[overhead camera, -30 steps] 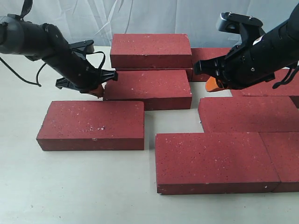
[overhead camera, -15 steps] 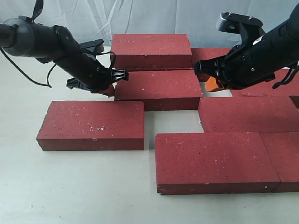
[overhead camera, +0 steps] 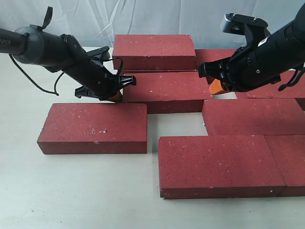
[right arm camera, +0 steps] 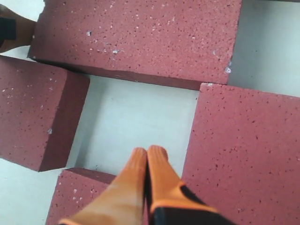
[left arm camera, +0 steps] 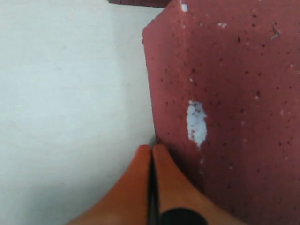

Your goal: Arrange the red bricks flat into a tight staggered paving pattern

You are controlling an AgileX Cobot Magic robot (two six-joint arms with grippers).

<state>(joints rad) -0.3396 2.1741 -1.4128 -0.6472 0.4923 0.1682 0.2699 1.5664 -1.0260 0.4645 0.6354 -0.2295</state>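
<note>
Several red bricks lie flat on the pale table. My left gripper [overhead camera: 116,98] is shut, and its orange tips [left arm camera: 151,148] press against the left end of the middle brick [overhead camera: 164,90] [left arm camera: 225,93]. In front of it lies a separate brick [overhead camera: 93,126]. Behind it a brick [overhead camera: 152,51] sits higher, on top of another. My right gripper [overhead camera: 215,87] [right arm camera: 147,151] is shut and empty. It hovers over the small bare gap [right arm camera: 136,126] between the middle brick [right arm camera: 140,37] and the right brick [overhead camera: 252,117] [right arm camera: 243,154].
Two more bricks [overhead camera: 219,164] [overhead camera: 290,162] lie side by side at the front right. Others [overhead camera: 214,57] [overhead camera: 276,88] sit at the back right under the right arm. A white cloth backdrop [overhead camera: 157,16] hangs behind. A black cable [overhead camera: 28,78] trails from the left arm.
My left gripper has moved right, pushing the middle brick to the right; the gap at its right end has narrowed. The right arm has stayed still.
</note>
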